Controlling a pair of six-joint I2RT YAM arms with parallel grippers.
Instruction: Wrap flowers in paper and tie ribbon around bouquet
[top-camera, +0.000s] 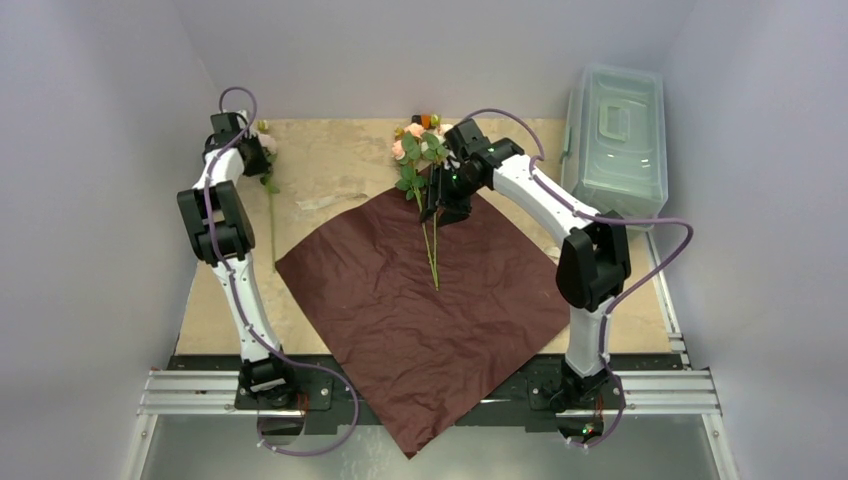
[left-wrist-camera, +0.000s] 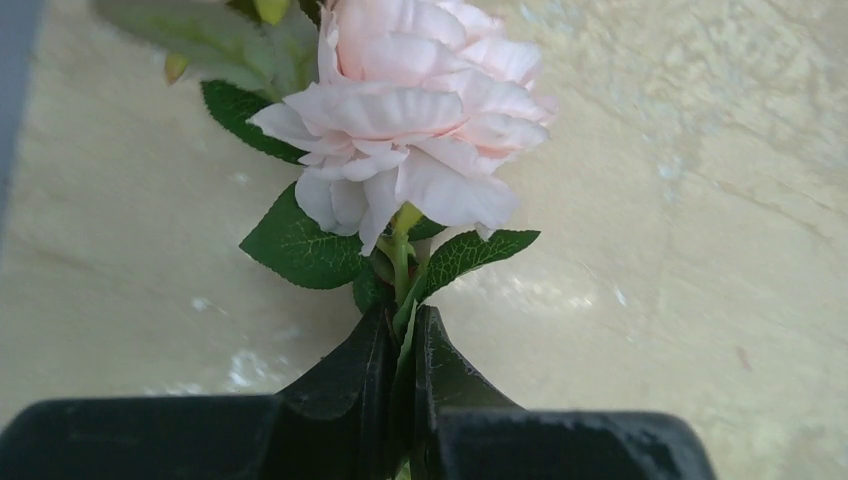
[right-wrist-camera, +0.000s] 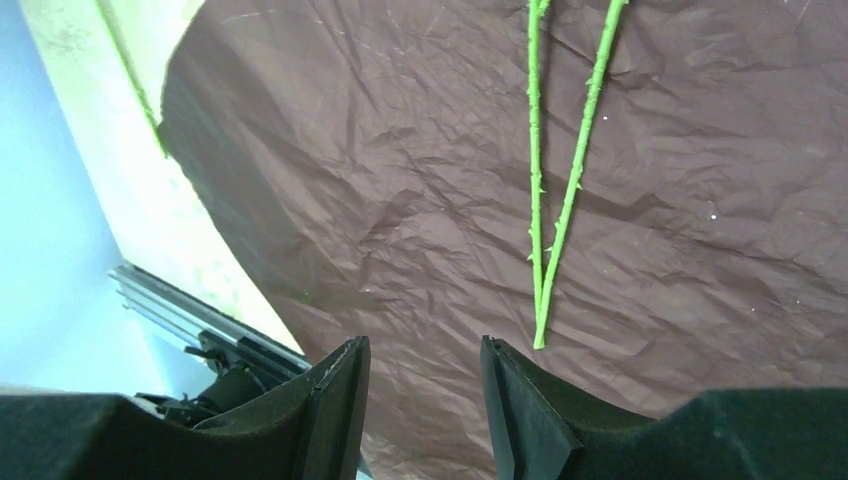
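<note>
from above, the paper (top-camera: 420, 300) lies flat on the tabletop (top-camera: 330, 165), 2 flowers (top-camera: 415, 150) under your right fingers (top-camera: 432, 210). left wrist: your left fingers (left-wrist-camera: 370, 375) pinch the pink rose (left-wrist-camera: 400, 110) just below its bloom; so thin a stem may slip. right wrist: fingers half open, empty.

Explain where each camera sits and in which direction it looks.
Top external: above and behind the arms, looking down on the table; both arms show, bases at the bottom.
Left wrist: behind the left end effector, which shows shut on the stem of the pink rose it faces.
Right wrist: behind the open right end effector, which shows; faces down at the paper and two green stems.
Shared: top and right wrist both show paper and stems.
</note>
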